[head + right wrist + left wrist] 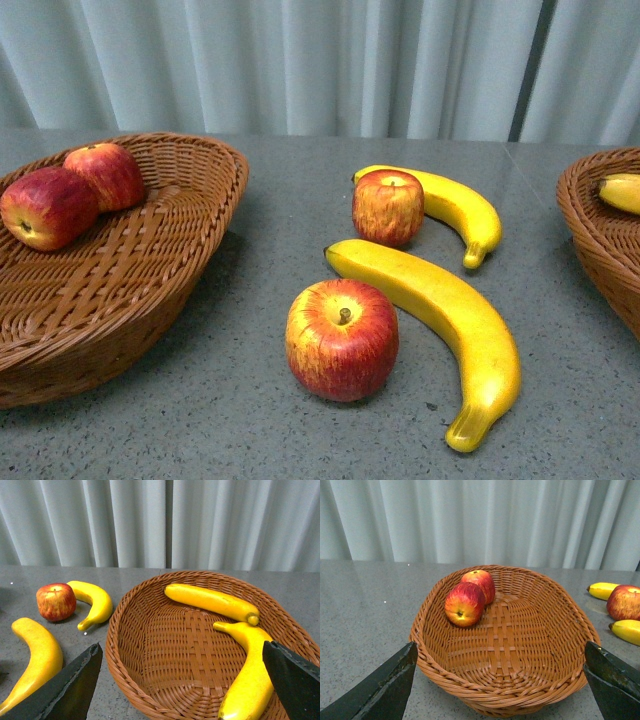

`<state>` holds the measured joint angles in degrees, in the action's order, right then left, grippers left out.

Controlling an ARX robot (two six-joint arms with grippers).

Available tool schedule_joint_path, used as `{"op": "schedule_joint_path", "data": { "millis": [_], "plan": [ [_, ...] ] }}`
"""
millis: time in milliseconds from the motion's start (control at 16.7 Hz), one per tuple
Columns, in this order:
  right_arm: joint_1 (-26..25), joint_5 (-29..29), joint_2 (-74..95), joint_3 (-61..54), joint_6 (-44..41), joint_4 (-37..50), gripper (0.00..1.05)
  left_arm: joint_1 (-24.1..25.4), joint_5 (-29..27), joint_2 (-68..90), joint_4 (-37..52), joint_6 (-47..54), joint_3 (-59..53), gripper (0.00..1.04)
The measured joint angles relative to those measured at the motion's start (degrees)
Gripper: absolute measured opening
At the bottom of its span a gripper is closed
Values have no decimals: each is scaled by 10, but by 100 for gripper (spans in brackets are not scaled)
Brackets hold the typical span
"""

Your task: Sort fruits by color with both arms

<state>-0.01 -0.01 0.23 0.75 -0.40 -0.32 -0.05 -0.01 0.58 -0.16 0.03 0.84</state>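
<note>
Two red apples streaked yellow and two yellow bananas lie loose on the middle of the grey table [240,420]. The near apple [342,340] stands stem up toward the front edge, just beside the long banana [440,330], which curves past its right side. Farther back, the far apple [388,206] sits against the short banana [455,210]. Two more apples, the front basket apple [464,605] and the rear basket apple [480,582], touch each other by the far left wall of the left basket [545,645], a brown wicker oval at the table's left edge. At the right edge, the right basket [150,645], of the same weave, holds the straight banana [210,601] along its far wall and the curved banana [250,675] along its right wall, their ends close together. The left gripper [500,647] hangs at the near rim of the left basket with its jaws spread wide, one black finger [385,685] at each side of the rim; the two basket apples lie beyond it, well apart from the fingers. The right gripper [182,649] is likewise spread wide at the near rim of the right basket, the curved banana's near end just beside its right finger [295,680] and the loose fruit off toward the table's middle. A pale pleated curtain [300,60] hangs behind the far edge.
</note>
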Motion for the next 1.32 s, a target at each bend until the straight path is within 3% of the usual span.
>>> {"op": "schedule_joint_path", "data": {
  "millis": [299, 479, 538, 598, 718, 897, 957, 1137, 1316],
  "plan": [
    [0, 0, 0, 0, 0, 0, 98, -9, -23, 5, -23, -6, 5, 98],
    [0, 1, 0, 0, 1, 0, 98, -75, -151, 71, -81, -38, 36, 98],
    [0, -1, 0, 0, 0, 1, 98, -105, -203, 127, -45, -46, 48, 98],
    [0, 0, 0, 0, 0, 1, 98, -96, -230, 194, 26, -43, 60, 98],
    [0, 0, 0, 0, 0, 0, 98, -94, -184, 345, 183, -13, 115, 98],
    [0, 0, 0, 0, 0, 0, 98, -169, -89, 608, 355, 33, 249, 98],
    [0, 0, 0, 0, 0, 0, 98, -208, -59, 684, 353, 35, 300, 98],
    [0, 0, 0, 0, 0, 0, 98, -282, -47, 840, 306, 61, 392, 98],
    [0, 0, 0, 0, 0, 0, 98, -307, -6, 893, 273, 63, 400, 98]
  ]
}}
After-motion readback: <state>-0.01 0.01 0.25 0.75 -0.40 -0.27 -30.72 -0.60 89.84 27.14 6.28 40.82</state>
